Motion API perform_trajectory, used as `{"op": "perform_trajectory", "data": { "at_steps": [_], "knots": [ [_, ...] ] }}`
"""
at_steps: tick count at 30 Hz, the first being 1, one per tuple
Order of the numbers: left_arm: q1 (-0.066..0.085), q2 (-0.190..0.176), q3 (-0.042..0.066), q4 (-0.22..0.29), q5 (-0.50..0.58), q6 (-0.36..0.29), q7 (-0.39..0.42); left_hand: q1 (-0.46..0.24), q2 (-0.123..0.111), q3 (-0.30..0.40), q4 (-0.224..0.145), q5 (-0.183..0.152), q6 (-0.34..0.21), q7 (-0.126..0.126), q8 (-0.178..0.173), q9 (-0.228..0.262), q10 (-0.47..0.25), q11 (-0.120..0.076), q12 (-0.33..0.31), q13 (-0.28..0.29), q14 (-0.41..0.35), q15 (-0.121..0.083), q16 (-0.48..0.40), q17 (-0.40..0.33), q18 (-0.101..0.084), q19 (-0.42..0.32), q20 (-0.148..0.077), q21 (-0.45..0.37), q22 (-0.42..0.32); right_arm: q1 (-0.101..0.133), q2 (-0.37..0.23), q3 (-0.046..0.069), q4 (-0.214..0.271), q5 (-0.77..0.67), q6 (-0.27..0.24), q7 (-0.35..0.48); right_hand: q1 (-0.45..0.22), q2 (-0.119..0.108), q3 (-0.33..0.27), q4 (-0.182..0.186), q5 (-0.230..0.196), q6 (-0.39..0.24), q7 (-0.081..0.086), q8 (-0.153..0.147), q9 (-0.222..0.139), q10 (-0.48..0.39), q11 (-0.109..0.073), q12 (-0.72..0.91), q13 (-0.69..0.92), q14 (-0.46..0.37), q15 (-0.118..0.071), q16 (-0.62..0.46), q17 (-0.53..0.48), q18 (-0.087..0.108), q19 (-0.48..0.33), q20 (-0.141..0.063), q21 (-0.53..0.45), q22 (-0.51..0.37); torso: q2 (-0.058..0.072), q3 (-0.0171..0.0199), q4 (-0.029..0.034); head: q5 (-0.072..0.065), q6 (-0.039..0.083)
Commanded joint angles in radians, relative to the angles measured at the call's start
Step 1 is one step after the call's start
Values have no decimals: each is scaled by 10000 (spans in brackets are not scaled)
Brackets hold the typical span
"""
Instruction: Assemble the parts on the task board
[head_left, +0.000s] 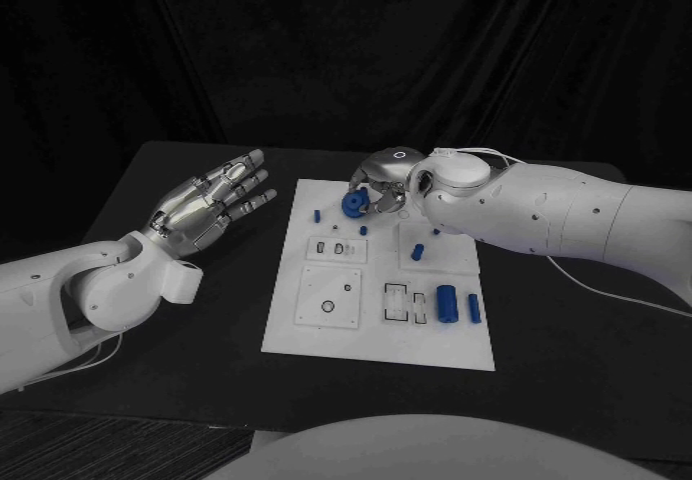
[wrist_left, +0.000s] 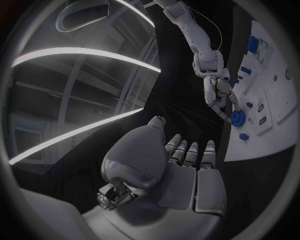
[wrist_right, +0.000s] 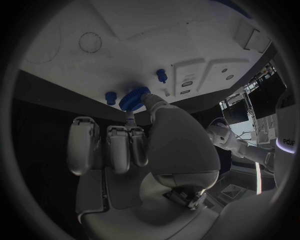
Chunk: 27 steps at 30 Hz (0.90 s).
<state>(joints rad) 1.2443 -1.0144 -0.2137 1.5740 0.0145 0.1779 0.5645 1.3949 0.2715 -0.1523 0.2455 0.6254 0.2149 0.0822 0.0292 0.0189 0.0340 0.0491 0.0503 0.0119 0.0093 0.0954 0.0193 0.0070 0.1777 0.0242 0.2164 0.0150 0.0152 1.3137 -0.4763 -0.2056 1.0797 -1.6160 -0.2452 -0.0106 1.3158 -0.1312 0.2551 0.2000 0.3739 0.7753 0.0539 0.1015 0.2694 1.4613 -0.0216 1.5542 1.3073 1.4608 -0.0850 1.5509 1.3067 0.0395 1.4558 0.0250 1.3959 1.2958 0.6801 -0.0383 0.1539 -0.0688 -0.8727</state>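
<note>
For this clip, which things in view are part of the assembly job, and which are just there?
Part of the job:
task board
blue round part, pinched by the right hand
small blue pegs standing on the board
blue cylinders lying at its near right

Just there:
left hand, held open beside the board
black table

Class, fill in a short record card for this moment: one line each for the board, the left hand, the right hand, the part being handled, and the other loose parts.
Board: white task board on the black table
Left hand: left hand open, raised beside the board, holding nothing
Right hand: right hand over the board's far edge, pinching a part
Part handled: round blue disc
Other parts: blue cylinders near the board's right edge
</note>
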Motion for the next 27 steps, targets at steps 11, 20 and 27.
{"op": "perform_trajectory", "data": {
  "at_steps": [11,20,27],
  "knots": [
    [-24,30,9,-15,-21,220,3,135,-19,581,-52,141,88,-1,128,135,-8,98,159,63,11,161,113,28,-13,42,17,102,10,-26,-65,1,41,139,-24,-24,-63,302,82,-18,-75,-126,26,-162,-148,1095,-105,166,2635,1100,-49,199,2641,148,-108,-7,-269,1708,5,2,-8,4,1],
    [-33,51,9,-25,-21,272,-55,156,-1,634,-70,161,160,41,147,146,-12,101,160,62,10,164,119,28,-14,39,16,100,8,-26,-134,1,25,185,23,-179,-137,418,145,-15,-21,104,107,-31,-148,1095,-48,166,2635,1100,-6,199,2641,160,-133,20,-342,1686,-1,5,-5,2,1],
    [-40,41,9,-29,-21,291,-84,160,2,648,-74,164,190,54,155,151,-13,106,161,62,10,164,120,28,-15,40,16,101,8,-26,-219,1,48,190,32,-230,-160,415,153,-32,-25,205,155,22,-149,1095,-11,166,2635,1100,22,199,2641,162,-136,40,-362,1683,2,1,0,13,1]
  ]
}}
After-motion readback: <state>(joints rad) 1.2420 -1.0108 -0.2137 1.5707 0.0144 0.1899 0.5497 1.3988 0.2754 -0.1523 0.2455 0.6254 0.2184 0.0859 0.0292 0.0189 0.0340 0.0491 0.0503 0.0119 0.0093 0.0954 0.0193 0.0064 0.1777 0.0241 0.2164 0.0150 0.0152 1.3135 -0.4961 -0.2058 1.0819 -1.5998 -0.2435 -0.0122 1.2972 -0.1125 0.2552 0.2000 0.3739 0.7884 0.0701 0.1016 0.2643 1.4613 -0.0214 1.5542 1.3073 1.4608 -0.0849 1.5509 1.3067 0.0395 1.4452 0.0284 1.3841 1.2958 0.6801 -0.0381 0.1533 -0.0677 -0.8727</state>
